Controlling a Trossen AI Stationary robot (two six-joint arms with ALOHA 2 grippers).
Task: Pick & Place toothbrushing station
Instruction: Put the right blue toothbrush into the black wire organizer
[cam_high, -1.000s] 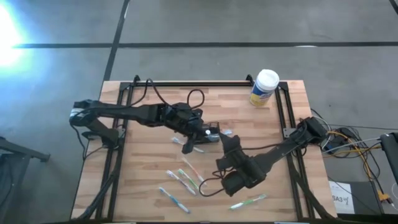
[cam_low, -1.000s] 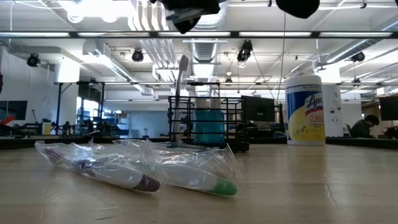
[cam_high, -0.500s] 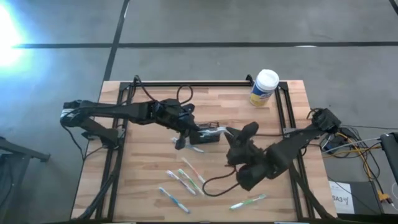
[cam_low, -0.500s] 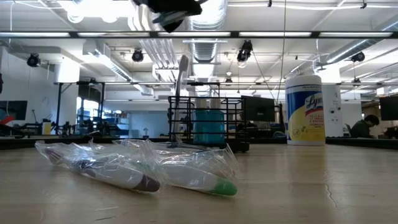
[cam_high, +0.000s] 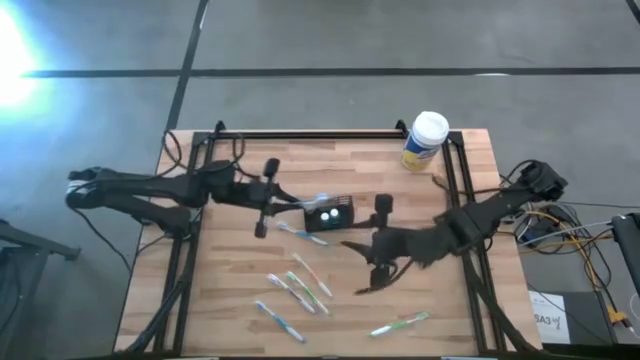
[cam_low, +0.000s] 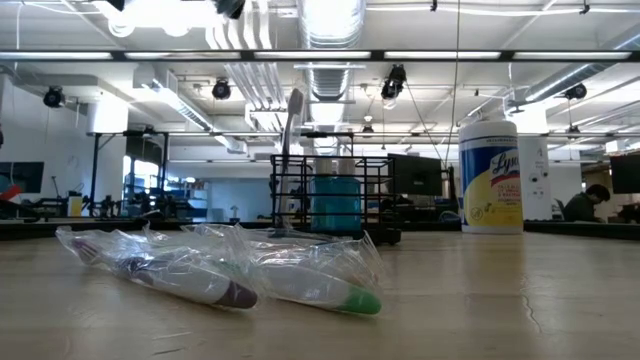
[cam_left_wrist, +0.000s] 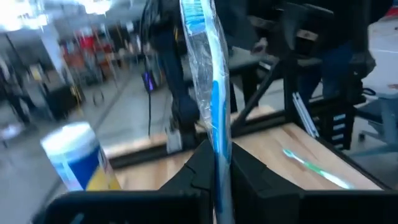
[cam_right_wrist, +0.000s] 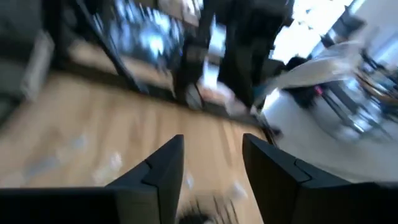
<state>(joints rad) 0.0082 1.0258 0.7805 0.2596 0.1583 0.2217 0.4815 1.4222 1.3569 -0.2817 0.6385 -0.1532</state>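
Seeing right gripper (cam_high: 360, 246) backed off to the near-right of the station (cam_high: 333, 213), fingers spread in the right wrist view. A second ago: pressed nearly together and close against the station. Reads as a release followed by a retreat.

Seeing left gripper (cam_high: 285, 199) pulled away to the station's left, pinching a wrapped blue brush (cam_left_wrist: 211, 106) with its head end toward the station. Half a second ago: right over it.

Finding the station itself in the same spot, mid-table, upright, touched by neither gripper. Judging from that: no lift of the station in hand; more likely loading brushes, with the held one not yet in.

View differences:
- Low view alone shows one brush (cam_low: 294, 150) standing upright in the station, plus two wrapped brushes (cam_low: 240, 275) lying well in front of it. No gripper in that shot.
- High view alone gives both arms' layout around the station, and canister (cam_high: 425, 140) well behind-right of it.
- Left wrist view alone confirms the pinch on the wrapper.
- Right wrist view confirms nothing between its fingers.
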